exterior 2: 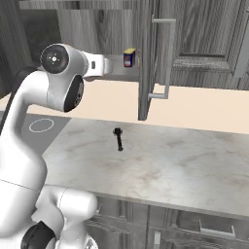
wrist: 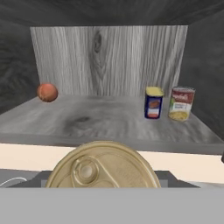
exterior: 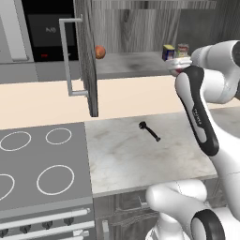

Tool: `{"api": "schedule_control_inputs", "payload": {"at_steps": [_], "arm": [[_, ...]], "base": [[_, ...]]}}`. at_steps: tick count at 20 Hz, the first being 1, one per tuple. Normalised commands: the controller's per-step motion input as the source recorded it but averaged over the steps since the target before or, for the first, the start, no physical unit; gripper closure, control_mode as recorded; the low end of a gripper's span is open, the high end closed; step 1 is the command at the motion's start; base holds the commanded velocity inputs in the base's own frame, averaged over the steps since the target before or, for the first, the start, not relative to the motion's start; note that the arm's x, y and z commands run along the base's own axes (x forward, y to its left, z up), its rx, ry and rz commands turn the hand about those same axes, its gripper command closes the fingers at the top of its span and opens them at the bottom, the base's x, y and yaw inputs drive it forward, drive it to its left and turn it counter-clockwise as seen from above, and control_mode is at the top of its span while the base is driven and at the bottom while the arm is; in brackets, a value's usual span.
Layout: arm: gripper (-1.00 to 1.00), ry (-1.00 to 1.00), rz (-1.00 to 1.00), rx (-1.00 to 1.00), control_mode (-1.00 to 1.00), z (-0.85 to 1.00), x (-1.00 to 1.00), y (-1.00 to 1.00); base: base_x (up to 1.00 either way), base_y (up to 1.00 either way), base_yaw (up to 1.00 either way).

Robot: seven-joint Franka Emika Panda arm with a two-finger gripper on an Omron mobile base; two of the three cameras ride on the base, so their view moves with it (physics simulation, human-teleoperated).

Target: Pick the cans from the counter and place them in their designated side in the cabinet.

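Gold lid (wrist: 103,165) fills the space at the gripper (exterior: 180,65), whose jaws seem clamped on this can, held just outside the cabinet (wrist: 109,57). Two cans, blue (wrist: 153,103) and red-labelled (wrist: 181,103), stand on the shelf's (wrist: 109,120) right; pushing in carelessly could topple them.

Blue can (wrist: 153,103), red can (wrist: 181,103) upright on cabinet shelf (wrist: 109,122); gold-lid can (wrist: 103,166) close.

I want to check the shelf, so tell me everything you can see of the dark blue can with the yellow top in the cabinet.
The small dark blue can with a yellow top is a boxy can with rounded corners, with a label showing red and white patches. It stands upright on the grey cabinet shelf toward its right side, just left of the red and cream labelled can, with a narrow gap between them. Nothing grips it.
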Motion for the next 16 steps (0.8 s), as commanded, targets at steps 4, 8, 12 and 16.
{"api": "schedule_control_inputs", "payload": {"at_steps": [4, 8, 12, 16], "arm": [[1.00, 0.02, 0.00, 0.00, -1.00, 0.03, 0.24, 0.00], [1.00, 0.03, 0.00, 0.00, -1.00, 0.02, 0.25, 0.00], [1.00, 0.04, 0.00, 0.00, -1.00, 0.01, 0.22, 0.00], [1.00, 0.03, 0.00, 0.00, -1.00, 0.01, 0.22, 0.00]], "base": [[0.00, 0.00, 0.00], [0.00, 0.00, 0.00], [0.00, 0.00, 0.00], [0.00, 0.00, 0.00]]}}
